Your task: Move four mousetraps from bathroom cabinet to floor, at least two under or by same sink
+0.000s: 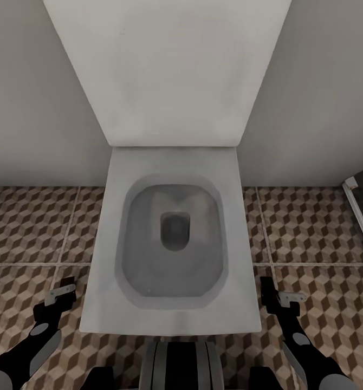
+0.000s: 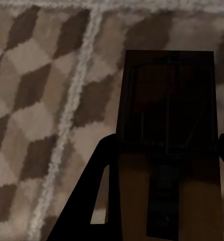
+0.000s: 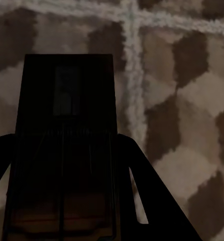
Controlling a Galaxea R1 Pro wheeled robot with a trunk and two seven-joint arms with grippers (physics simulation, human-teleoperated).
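Two mousetraps are in play, one per gripper, and you really need the wrist views to see that. From the head view you just get the left gripper (image 1: 62,292) and right gripper (image 1: 282,295) hanging low on either side of the toilet (image 1: 170,244), each with a small pale flat piece at its tip, too small there to make out as a trap.

The left wrist view clears it up: a mousetrap (image 2: 167,130) sits between the dark fingers (image 2: 87,201), a flat brownish board with dark wire parts on top, held above the bathroom floor (image 2: 36,100). It looks clamped from both sides, so that gripper is closed onto the trap. The right wrist view has the same deal: the second mousetrap (image 3: 67,140) is pinched between the fingers (image 3: 147,201), very dark in shadow, with the wire bar only faintly readable. Cube-pattern tiles and a pale grout line run beside it.

What the head view adds is the surroundings. The toilet sits dead centre with its lid (image 1: 168,70) up against the grey wall (image 1: 35,92), bowl open, and it fills the space between the two arms. Cube-pattern floor shows either side of it. Right of the toilet, at the edge, there's a bit of a pale frame (image 1: 360,216) with something dark behind it, can't tell what it is. The robot's own dark trunk pokes in just below the toilet's front edge.
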